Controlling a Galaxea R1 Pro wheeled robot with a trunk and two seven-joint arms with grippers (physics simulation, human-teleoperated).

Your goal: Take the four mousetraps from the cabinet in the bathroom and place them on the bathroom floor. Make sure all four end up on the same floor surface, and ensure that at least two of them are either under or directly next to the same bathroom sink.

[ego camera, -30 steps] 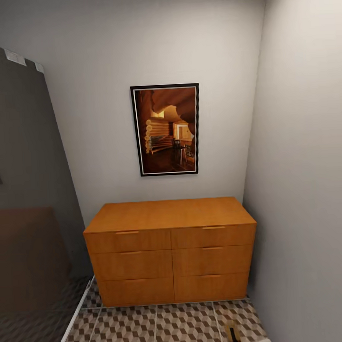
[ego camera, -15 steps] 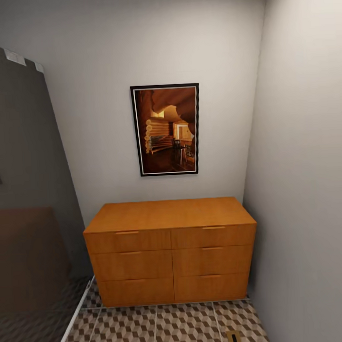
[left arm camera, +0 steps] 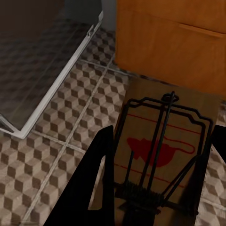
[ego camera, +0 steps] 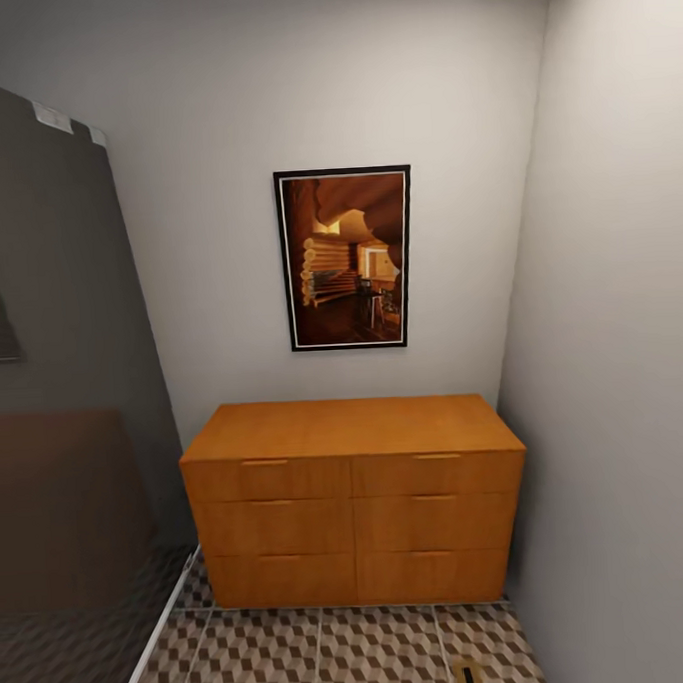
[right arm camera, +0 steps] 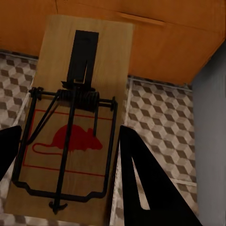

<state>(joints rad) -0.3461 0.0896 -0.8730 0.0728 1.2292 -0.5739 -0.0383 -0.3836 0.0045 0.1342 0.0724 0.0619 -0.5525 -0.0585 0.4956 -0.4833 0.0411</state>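
Note:
In the left wrist view, a tan mousetrap (left arm camera: 160,150) with black wire and a red mouse print sits between the two black fingers of my left gripper (left arm camera: 162,132), which is shut on it above the bathroom floor (left arm camera: 61,141). My right gripper (right arm camera: 69,129) is likewise shut on a second mousetrap (right arm camera: 77,141), held in front of the cabinet (right arm camera: 141,33). From the head, the orange-brown cabinet (ego camera: 355,501) stands against the back wall with all its drawers closed and its top bare. A tip of a mousetrap (ego camera: 466,677) shows at the lower right edge.
A dark glass panel (ego camera: 64,396) with a white floor rail (ego camera: 161,631) stands to the left of the cabinet. The grey side wall (ego camera: 613,367) closes the right. A framed picture (ego camera: 346,258) hangs above the cabinet. Cube-patterned floor tiles (ego camera: 318,658) lie before it.
The head camera has shifted, so the cabinet and picture sit slightly further right in the picture. The mousetrap tip at the lower right edge shows less than a second ago.

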